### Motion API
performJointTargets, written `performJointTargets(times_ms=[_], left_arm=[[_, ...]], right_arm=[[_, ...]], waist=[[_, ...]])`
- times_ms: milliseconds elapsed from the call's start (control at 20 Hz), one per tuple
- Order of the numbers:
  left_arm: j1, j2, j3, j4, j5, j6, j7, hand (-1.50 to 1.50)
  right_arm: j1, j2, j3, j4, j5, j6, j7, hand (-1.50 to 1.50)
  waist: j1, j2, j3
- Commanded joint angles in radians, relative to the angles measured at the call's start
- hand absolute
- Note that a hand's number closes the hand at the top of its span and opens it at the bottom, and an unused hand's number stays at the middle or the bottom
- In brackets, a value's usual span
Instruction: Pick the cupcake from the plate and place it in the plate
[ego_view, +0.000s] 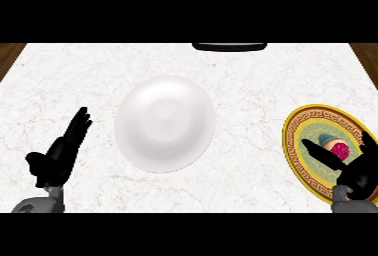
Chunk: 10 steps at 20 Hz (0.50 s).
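A cupcake (336, 147) with a pink top and a pale wrapper lies on an ornate plate (302, 131) with a gold and dark red rim at the right of the counter. My right hand (359, 167) is over that plate, thumb to the cupcake's left and fingers to its right, spread on both sides without closing on it. A plain white plate (165, 123) sits at the counter's middle. My left hand (60, 152) rests open at the lower left, fingers straight and pointing up, well apart from the white plate.
The white marble counter (244, 70) has wooden edges at the far left and far right. A dark flat object (229, 46) lies at the back edge, near the centre.
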Motion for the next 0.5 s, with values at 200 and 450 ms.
performJointTargets(times_ms=[200, 450], left_arm=[[0.032, -0.01, 0.01, -0.039, -0.014, -0.016, 0.011, 0.0], [-0.022, -0.02, 0.042, 0.03, -0.018, -0.023, -0.006, 0.0]], right_arm=[[-0.087, -0.015, -0.061, 0.17, -0.094, 0.078, -0.236, 1.5], [-0.086, 0.022, -0.079, 0.213, -0.026, 0.024, -0.295, 1.5]], waist=[[0.005, 0.002, 0.003], [0.001, 0.002, 0.002]])
